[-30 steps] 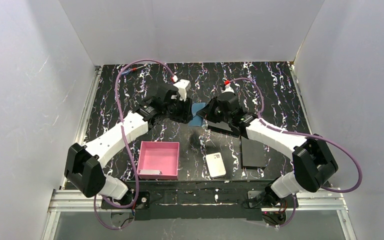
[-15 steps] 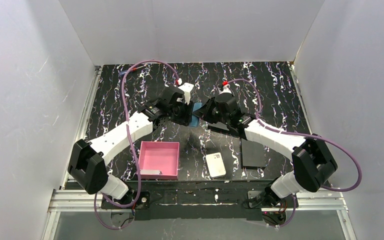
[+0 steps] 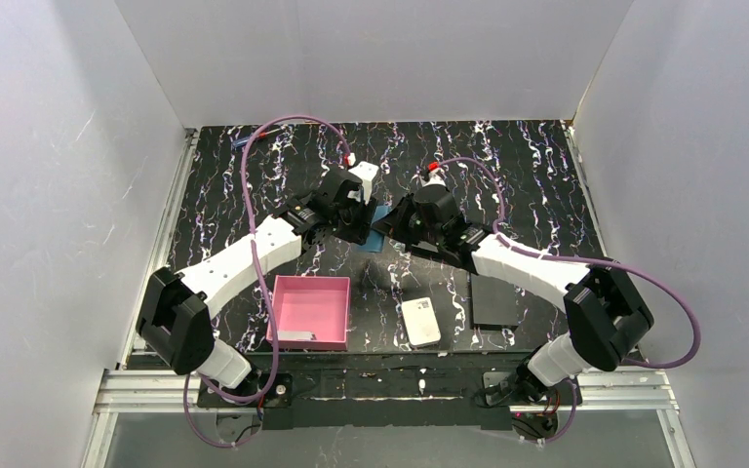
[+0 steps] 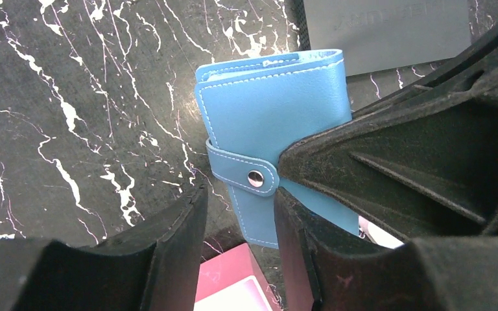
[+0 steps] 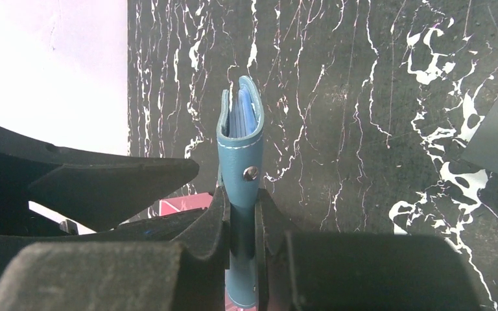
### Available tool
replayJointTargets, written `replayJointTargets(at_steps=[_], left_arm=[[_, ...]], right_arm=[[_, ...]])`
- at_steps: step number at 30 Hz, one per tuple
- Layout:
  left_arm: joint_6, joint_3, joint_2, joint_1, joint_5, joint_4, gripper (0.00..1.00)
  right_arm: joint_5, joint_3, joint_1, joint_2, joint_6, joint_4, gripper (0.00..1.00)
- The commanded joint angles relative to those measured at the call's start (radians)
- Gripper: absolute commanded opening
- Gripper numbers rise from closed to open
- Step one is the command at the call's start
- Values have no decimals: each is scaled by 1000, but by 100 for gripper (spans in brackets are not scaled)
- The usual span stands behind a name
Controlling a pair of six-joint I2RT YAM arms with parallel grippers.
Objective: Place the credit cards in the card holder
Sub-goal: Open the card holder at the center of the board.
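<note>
Arms have closed in since a second ago: the right hand has edged toward the left hand, and less of the card holder shows between them from above. Teal-blue and folded, with a strap and metal snap across its face, it stands on edge, clamped in the right hand's fingers. The left hand's fingers stand apart just before its lower edge, gripping nothing. Nearer the bases sit a pink tray holding one pale card, a white block and a black rectangle on the worktop.
</note>
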Motion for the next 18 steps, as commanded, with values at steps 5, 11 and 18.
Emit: replayJointTargets(at_steps=[5,11,18], left_arm=[[17,32,8,-5,-34,14,45],[20,37,24,-3,-131,2,40],[17,61,36,10,-278,-55,19]], right_arm=[[-35,44,34,2,31,94,1],[-71,52,43,10,41,110,1],[-80,47,46,13,41,106,1]])
